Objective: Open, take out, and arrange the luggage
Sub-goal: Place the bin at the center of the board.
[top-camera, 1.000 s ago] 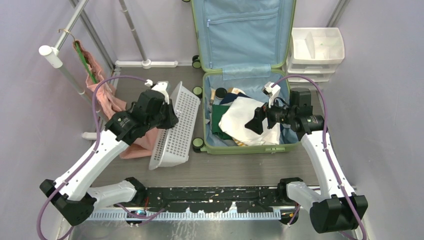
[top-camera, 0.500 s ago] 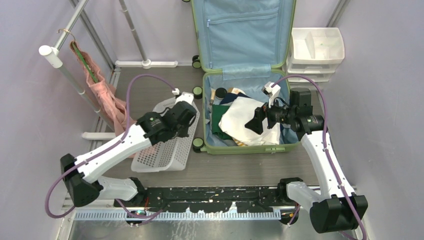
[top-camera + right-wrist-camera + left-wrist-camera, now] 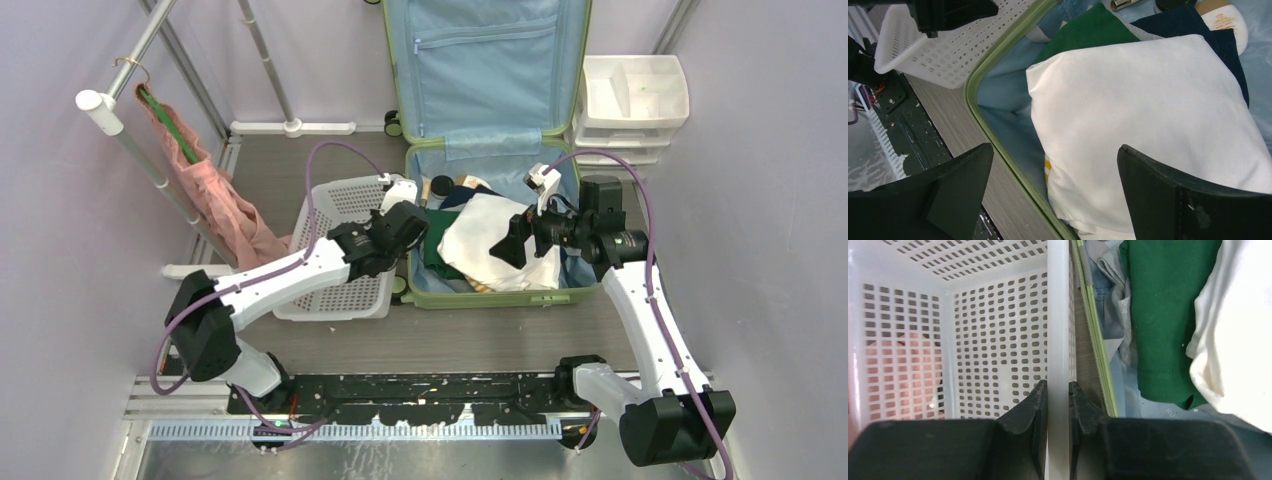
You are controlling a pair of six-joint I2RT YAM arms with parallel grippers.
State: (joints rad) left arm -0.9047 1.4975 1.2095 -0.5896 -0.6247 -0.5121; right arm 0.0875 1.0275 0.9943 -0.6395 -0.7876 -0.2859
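Green luggage (image 3: 470,298): wide open, lid propped upright at the back, base half flat on the table (image 3: 450,340) and stuffed with clothes
Left arm: folded back sharply at the elbow, forearm running diagonally over the basket (image 3: 335,200) towards the luggage, wrist ending right by the luggage's left edge
Left gripper (image 3: 1058,390): narrow, pinched onto the basket rim on the side nearest the luggage
Basket: white mesh, sitting upright just left of the luggage, with a thin strip of table between them
Right arm: comes up from its base, elbow folded, forearm pointing left over the luggage's base half
Right gripper (image 3: 1055,165): spread wide, nothing in it, hanging over the white cloth (image 3: 1148,110)
White cloth: top of the pile inside the luggage, green cloth (image 3: 1168,315) poking out on its left, navy cloth (image 3: 1193,25) on the lid side
Drawers (image 3: 633,100): white unit just right of the luggage lid
Pink garment (image 3: 215,200): hanging well left of the luggage
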